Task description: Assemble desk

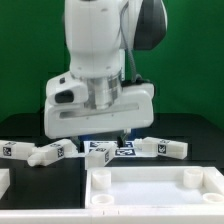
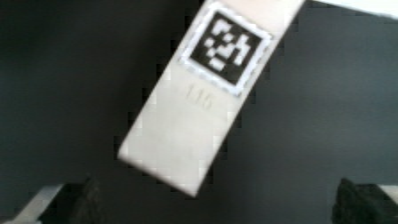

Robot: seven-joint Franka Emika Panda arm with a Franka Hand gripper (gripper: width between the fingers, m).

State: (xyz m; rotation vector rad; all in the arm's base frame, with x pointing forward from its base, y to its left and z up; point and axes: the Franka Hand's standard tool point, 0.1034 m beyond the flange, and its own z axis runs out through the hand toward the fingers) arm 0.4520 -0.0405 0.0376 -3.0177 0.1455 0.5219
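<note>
**A:** Any text you can actually read?

**B:** Nope, just square tags [image 2: 228,45], and the faint stamp on the leg is too blurry. The Panda arm [image 1: 100,50] points down at a slight tilt mid-table with its gripper [image 2: 217,200] open, fingers [image 2: 368,198] spread over one slanted white leg [image 2: 199,110]. The rimmed tabletop [image 1: 140,174] lies along the edge nearest the exterior camera, with more legs [image 1: 165,147] behind it.

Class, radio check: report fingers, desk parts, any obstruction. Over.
Gripper open, fingers empty, over one loose leg. Tabletop lies apart, no legs on it. No obstruction seen.
</note>
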